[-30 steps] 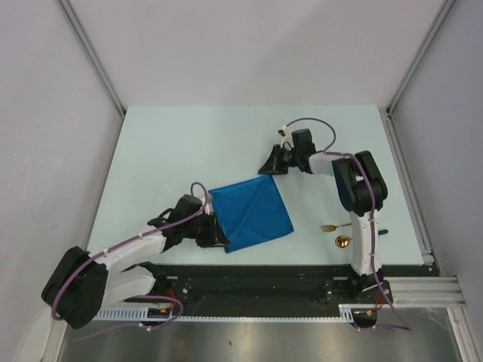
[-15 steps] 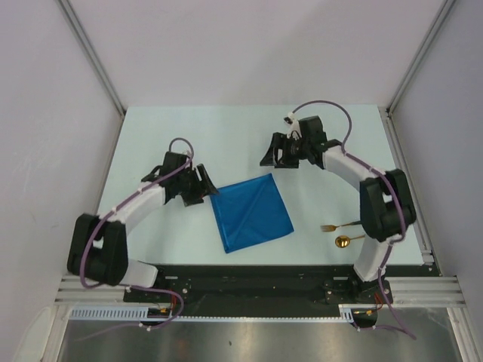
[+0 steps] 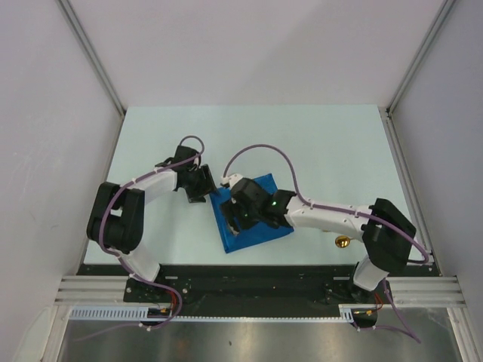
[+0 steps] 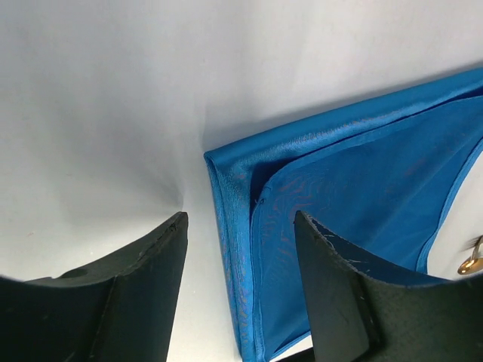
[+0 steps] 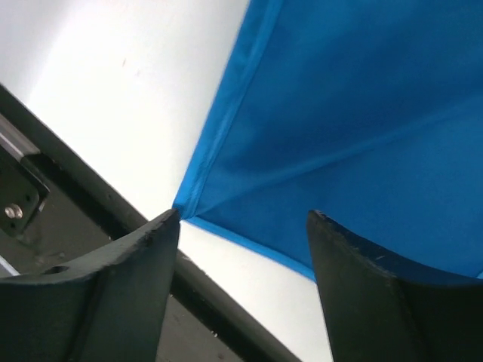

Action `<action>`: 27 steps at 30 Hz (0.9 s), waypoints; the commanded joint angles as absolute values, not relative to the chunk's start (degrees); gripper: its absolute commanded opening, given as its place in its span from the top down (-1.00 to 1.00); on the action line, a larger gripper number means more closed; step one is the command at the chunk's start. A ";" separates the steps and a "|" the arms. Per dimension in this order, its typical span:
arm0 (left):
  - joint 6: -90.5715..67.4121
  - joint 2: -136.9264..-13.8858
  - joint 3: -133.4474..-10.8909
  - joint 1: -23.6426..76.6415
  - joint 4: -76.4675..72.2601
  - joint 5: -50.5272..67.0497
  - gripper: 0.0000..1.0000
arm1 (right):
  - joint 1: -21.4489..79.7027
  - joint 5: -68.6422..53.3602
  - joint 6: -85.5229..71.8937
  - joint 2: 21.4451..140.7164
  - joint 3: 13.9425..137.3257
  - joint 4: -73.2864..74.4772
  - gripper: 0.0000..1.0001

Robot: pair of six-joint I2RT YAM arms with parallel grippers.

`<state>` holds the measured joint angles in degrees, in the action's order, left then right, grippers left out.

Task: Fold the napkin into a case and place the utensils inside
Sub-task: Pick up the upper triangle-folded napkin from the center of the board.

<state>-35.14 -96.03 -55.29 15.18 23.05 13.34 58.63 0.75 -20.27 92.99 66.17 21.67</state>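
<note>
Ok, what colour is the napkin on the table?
The napkin is plain bright royal blue, clearest in the right wrist view.

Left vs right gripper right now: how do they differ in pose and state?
Left gripper sits at the napkin's left corner, where folded layers show; right gripper is moving above its left part, short of the near corner. Left arm is bent beside the napkin; right arm reaches across over it, hiding part from above. Shared: both open, holding nothing.
</note>
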 commanded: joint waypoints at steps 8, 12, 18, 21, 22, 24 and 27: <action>-41.92 -88.51 -49.75 8.62 19.60 15.64 -0.28 | 69.26 10.55 -20.83 105.11 76.36 25.83 -0.36; -42.28 -84.29 -48.60 6.86 20.04 16.17 -0.29 | 70.22 10.37 -20.57 107.22 77.60 26.19 -0.39; -41.66 -82.62 -48.34 4.84 20.13 18.46 -0.29 | 71.72 10.55 -20.74 109.77 79.10 27.68 -0.14; -41.40 -82.88 -47.99 4.04 19.86 19.16 -0.28 | 71.98 10.46 -21.00 110.65 79.10 27.77 -0.03; -41.40 -82.88 -47.90 3.87 19.52 19.42 -0.27 | 72.16 10.46 -21.09 110.83 79.10 27.86 -0.02; -41.22 -83.06 -47.73 3.78 19.42 19.51 -0.27 | 72.07 10.37 -21.09 111.27 79.28 27.86 0.05; -41.13 -83.23 -47.55 3.52 19.07 20.04 -0.27 | 72.16 10.11 -21.18 112.15 79.54 27.77 0.07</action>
